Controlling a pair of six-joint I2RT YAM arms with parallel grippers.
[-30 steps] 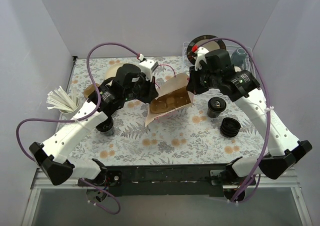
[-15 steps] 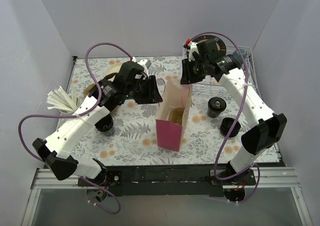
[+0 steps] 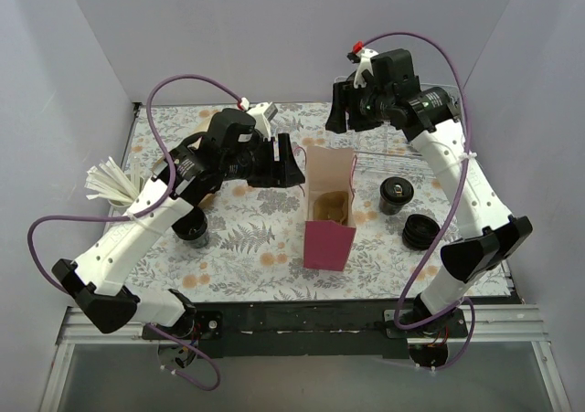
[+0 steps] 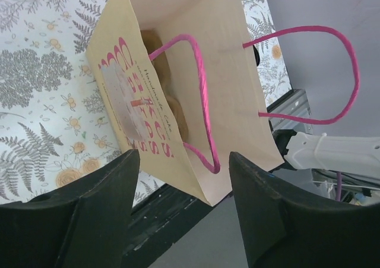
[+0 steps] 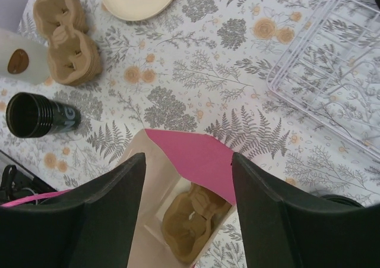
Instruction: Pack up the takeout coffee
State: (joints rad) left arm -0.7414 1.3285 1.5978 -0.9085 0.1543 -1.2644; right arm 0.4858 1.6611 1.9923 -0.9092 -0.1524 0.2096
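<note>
Looking down from above, I see the lidded takeout coffee [image 3: 396, 195] standing on the tabletop [image 3: 247, 257], just right of the upright paper bag [image 3: 329, 234] and outside it. My left claw [image 4: 183, 158] hangs spread beside the bag's top; my right claw [image 5: 187, 160] hovers spread above its open mouth, both empty.

The paper bag [image 3: 329, 216] now stands upright; the left hand [image 3: 289, 161] and right hand [image 3: 340, 120] have opened and withdrawn.

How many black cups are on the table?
2: the takeout coffee right of the paper bag; a lidless cup under the left arm. Others may be hidden.
</note>
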